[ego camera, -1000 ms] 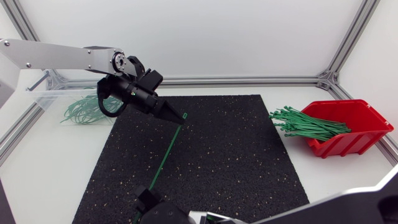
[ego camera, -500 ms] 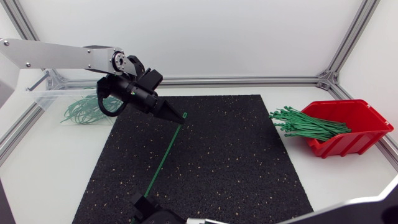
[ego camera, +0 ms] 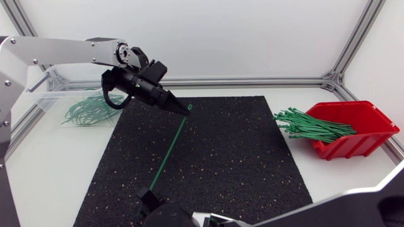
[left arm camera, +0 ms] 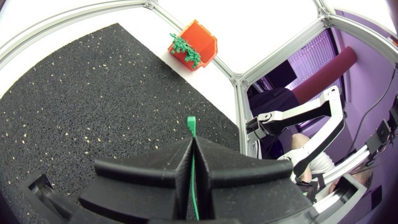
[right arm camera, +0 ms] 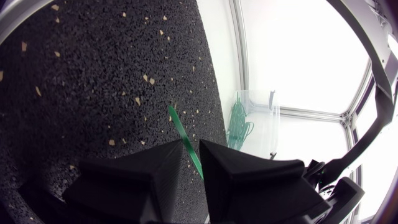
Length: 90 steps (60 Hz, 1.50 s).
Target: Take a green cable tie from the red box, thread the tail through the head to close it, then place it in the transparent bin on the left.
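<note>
The left jaws are closed on the head end of the green cable tie (ego camera: 168, 148), over the far edge of the black mat (ego camera: 252, 157). The right jaws clamp its tail at the mat's near edge. The tie spans straight between them.

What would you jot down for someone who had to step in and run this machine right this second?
Left claw: shut on the head end of one green cable tie.
Right claw: shut on its tail end; the tie runs straight between the two claws, over the black mat.
Red box: on the right, holding more ties.
Transparent bin: on the left, with looped ties inside.
Done: one tie taken out.
Left: thread tail through head, then drop it in the bin.
</note>
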{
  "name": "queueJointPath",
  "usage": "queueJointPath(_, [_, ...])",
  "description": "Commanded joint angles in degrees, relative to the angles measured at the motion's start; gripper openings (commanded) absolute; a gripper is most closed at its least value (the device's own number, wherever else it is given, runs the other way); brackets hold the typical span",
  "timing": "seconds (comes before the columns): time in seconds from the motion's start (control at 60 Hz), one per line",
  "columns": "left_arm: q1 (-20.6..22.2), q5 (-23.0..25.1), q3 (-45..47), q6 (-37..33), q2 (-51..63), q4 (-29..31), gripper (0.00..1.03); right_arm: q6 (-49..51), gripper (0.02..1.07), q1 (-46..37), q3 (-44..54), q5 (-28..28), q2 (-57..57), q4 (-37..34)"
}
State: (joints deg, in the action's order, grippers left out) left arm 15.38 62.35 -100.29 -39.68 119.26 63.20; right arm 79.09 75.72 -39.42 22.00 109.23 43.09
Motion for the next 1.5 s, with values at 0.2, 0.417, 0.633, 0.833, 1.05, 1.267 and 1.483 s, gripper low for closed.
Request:
queueJointPath(0.2, [0.09, 0.49, -1.49, -0.66, 2.2, 1.4, 0.04, 1.24, 0.22, -2.95, 1.19, -1.43, 1.51, 2.17])
queueJointPath(0.417, [0.53, 0.49, -1.57, -0.66, 2.2, 1.75, 0.03, 1.86, 0.19, -3.39, 1.45, -1.78, 3.18, 3.84])
queueJointPath(0.633, [0.71, 0.49, -1.49, -0.66, 2.2, 1.84, 0.04, 1.77, 0.13, -3.3, 1.1, -1.08, 4.15, 5.51])
queueJointPath(0.833, [0.62, 0.49, -1.22, -0.66, 2.11, 1.84, 0.04, 2.3, 0.08, -3.3, 2.33, -1.34, 4.32, 6.3])
queueJointPath(1.05, [0.53, 0.67, -0.26, -1.1, 1.59, 1.84, 0.04, 0.89, 0.08, -3.39, 1.8, -0.03, 2.65, 4.46])
queueJointPath(1.267, [0.0, 1.02, 1.24, -1.98, 0.44, 1.84, 0.04, -12.47, 0.08, -5.41, -1.54, -2.49, -3.15, -8.99])
queueJointPath(1.483, [-0.52, 1.99, 2.03, -2.86, 0.18, 1.84, 0.04, -23.72, 0.08, -7.61, -2.59, -6.44, -6.66, -17.16])
